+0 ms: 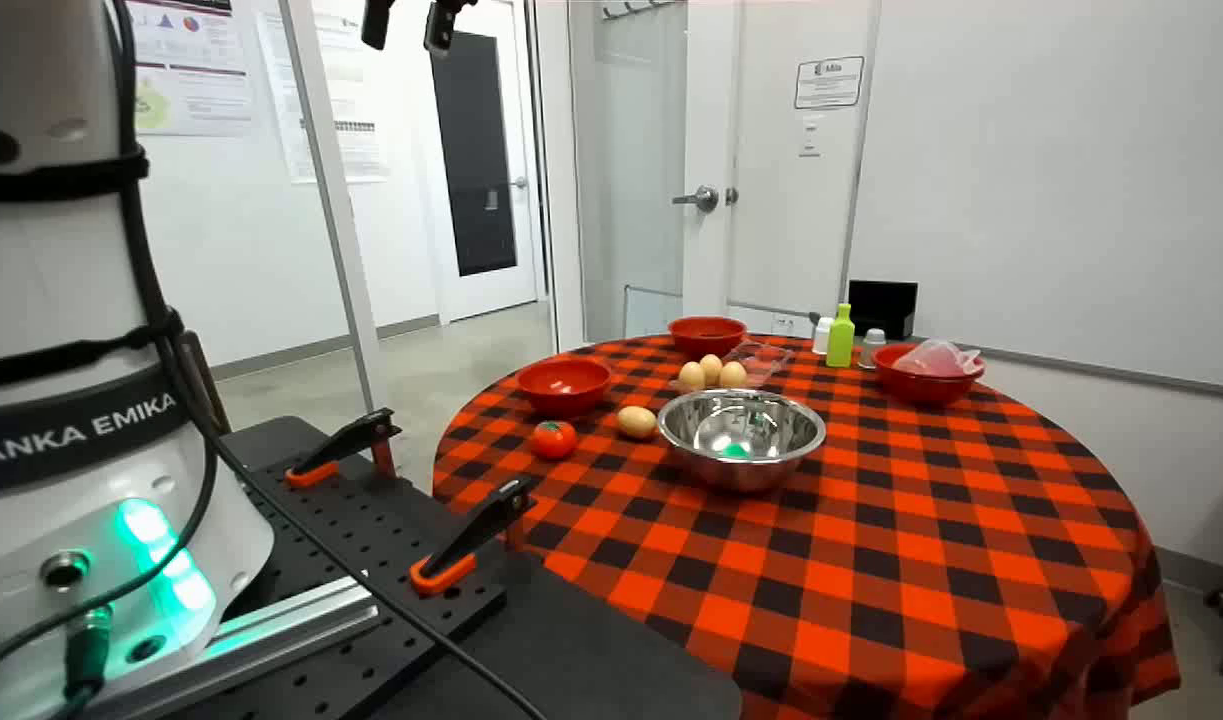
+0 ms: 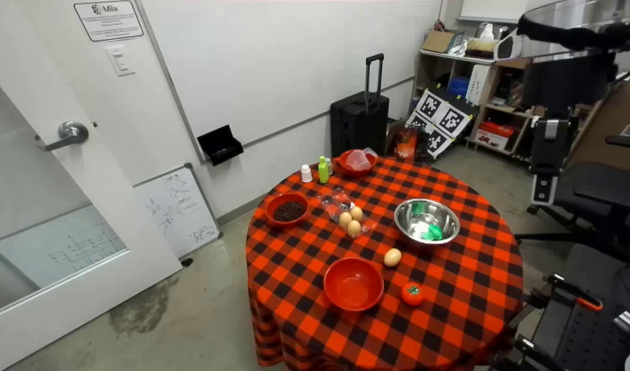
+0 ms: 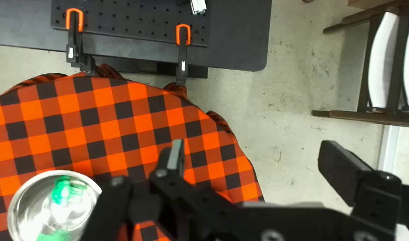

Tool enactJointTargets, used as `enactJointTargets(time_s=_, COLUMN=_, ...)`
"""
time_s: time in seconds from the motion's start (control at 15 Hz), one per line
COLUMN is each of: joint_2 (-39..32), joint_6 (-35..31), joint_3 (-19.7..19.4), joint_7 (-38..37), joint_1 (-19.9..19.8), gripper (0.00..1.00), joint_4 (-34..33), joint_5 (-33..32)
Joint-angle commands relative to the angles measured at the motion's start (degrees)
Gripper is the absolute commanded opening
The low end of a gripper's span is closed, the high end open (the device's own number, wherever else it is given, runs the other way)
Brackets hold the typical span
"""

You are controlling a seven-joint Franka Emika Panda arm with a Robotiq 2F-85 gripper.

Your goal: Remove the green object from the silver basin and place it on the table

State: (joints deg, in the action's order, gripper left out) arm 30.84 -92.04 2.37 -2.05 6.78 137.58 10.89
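Observation:
The green object (image 2: 433, 232) lies inside the silver basin (image 2: 408, 222), near one wall. In an exterior view the green object (image 1: 735, 451) shows only partly over the rim of the basin (image 1: 743, 476). In the wrist view the green object (image 3: 61, 191) is blurred in the basin (image 3: 18, 214); a second green patch looks like a reflection. The basin stands upright on the checked table (image 1: 921, 560). My gripper (image 3: 252, 159) is open and empty, high above and to the side of the basin. It also shows in both exterior views (image 1: 408, 35) (image 2: 544, 190).
Near the basin are a loose egg (image 2: 392, 257), a tomato (image 2: 412, 293) and a red bowl (image 2: 354, 284). Several eggs (image 2: 351, 221) sit in a clear carton. Farther off are another red bowl (image 2: 288, 209), the yellow-green bottle (image 2: 323, 170) and a red bowl with plastic (image 2: 356, 164).

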Motion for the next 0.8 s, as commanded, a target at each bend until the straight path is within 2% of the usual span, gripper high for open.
enactJointTargets(time_s=0.0, joint_2=0.0, joint_6=0.1, joint_3=0.7, joint_7=0.4, joint_1=-0.9, gripper=1.0, joint_4=-0.1, joint_5=0.3)
enactJointTargets(time_s=0.73, joint_2=-0.1, joint_6=-0.5, joint_3=0.6, joint_7=-0.1, joint_1=-1.3, gripper=1.0, joint_4=-0.2, joint_5=0.2)
